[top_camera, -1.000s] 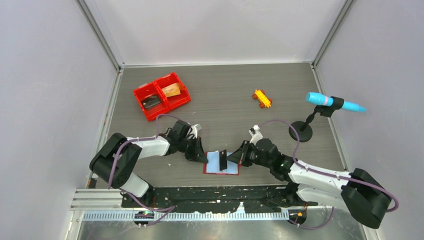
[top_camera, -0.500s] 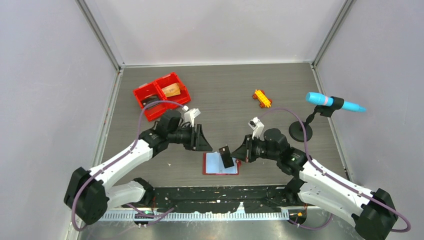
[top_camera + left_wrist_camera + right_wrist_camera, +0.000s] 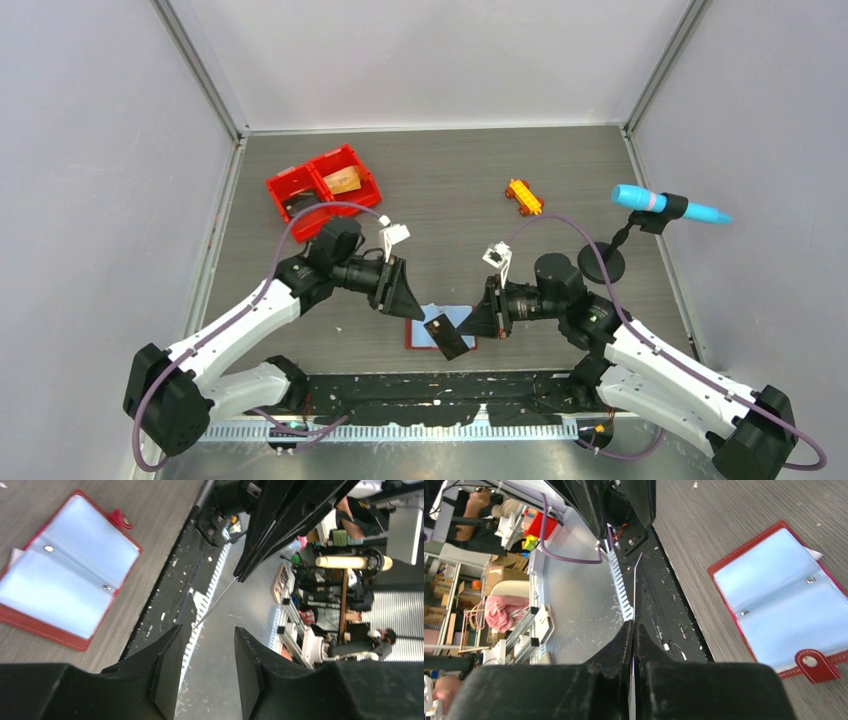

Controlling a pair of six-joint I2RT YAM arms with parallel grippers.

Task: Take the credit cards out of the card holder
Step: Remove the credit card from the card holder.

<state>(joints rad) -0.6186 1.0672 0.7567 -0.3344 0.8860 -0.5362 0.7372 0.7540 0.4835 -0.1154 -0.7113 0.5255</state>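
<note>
Both my arms have lifted off the card holder (image 3: 440,333), which lies open between them. My right gripper (image 3: 470,325) is clamped on a dark card (image 3: 447,335), edge-on; my left gripper (image 3: 408,300), jaws apart, holds nothing.

**Bright light, soft shadows**

The light is bright and even, and seems to come from above. The table (image 3: 450,180) looks clear and sharp in the top view. Shadows under the arms are small and soft. In the wrist views, the black fingers (image 3: 165,670) up close look dark and a bit blurry. The pale blue lining of the card holder (image 3: 774,605) looks washed out. Lines bend near the edges.
</note>
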